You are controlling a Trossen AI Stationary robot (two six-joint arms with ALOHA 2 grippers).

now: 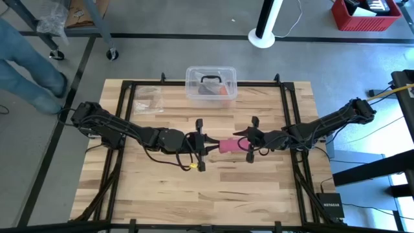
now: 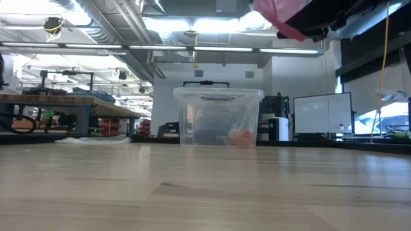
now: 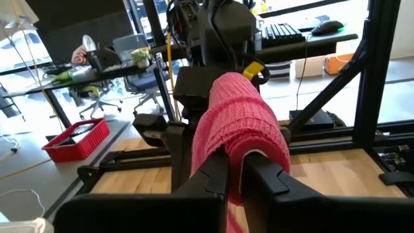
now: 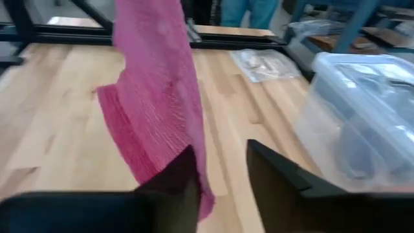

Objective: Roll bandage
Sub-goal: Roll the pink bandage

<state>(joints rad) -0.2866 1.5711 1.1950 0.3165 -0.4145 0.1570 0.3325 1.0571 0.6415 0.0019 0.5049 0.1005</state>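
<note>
Both arms meet over mid-worktop, well above the wood. The bandage [image 1: 228, 146], pink-red, hangs in the air betw. the two grippers, nothing under it but bare boards.

Left gripper [image 3: 235, 173] is clenched on the bandage: fabric is wound into a thick wad over its fingers [image 3: 217, 175] and a strip drops down betw. them.

Right gripper [image 4: 221, 169] reaches in from the other side, jaws released w/ a clear gap; a loose flap of bandage drapes past one finger [image 4: 176, 175] and hangs toward the worktop. Can't tell if the flap touches that finger.

Clear plastic box [image 1: 211, 84] w/ black handle sits near the far edge of the worktop [image 1: 194, 194], about centre, lid on. Small clear bag [image 1: 148, 100] lies just left of it, toward the far left corner. Person's legs in jeans [image 1: 29, 61] on the floor beyond that corner.
</note>
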